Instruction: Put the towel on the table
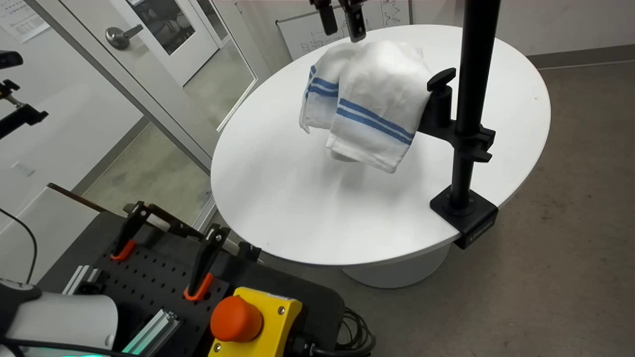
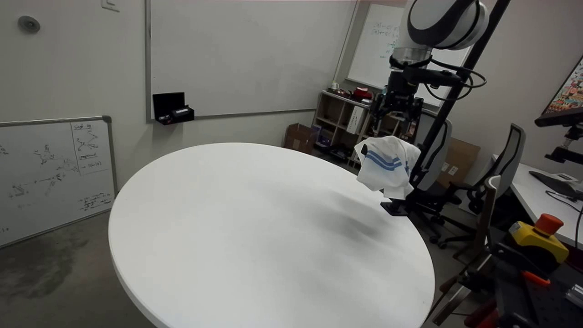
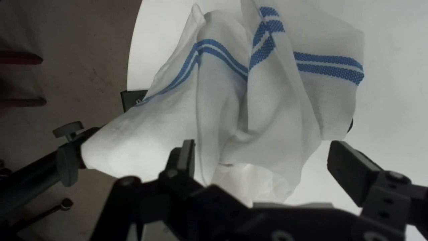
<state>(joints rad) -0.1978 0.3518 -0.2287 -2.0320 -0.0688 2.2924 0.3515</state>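
Gripper (image 3: 262,146) nearest, in the wrist view: fingers (image 3: 352,172) spread wide, one seen against the towel (image 3: 281,113), the other against the round white counter (image 3: 398,117). In an exterior view the gripper (image 2: 390,132) hangs just above the towel, fingers pointing down; can't tell if a tip brushes the cloth. Towel: white, paired blue stripes, draped in folds, hanging raised above the counter beside the black pole (image 1: 476,59). Pole's bracket (image 1: 446,130) reaches the towel's edge; what's under the cloth is mostly hidden, a small black bit (image 2: 364,149) showing at the edge. Soft shadow (image 2: 355,221) on the counter below. Pole base (image 1: 464,213) clamped at the counter's rim. Next to the counter: black pegboard (image 1: 154,277), orange-tipped clamps (image 1: 202,258) on it, plus yellow box (image 1: 278,317) with an orange push button (image 1: 236,319). Coiled black cable (image 1: 364,337) by the box. Behind, in an exterior view: big whiteboard (image 2: 246,54) on the wall (image 2: 82,68), smaller board (image 2: 50,168) with handwriting lower down beside it.
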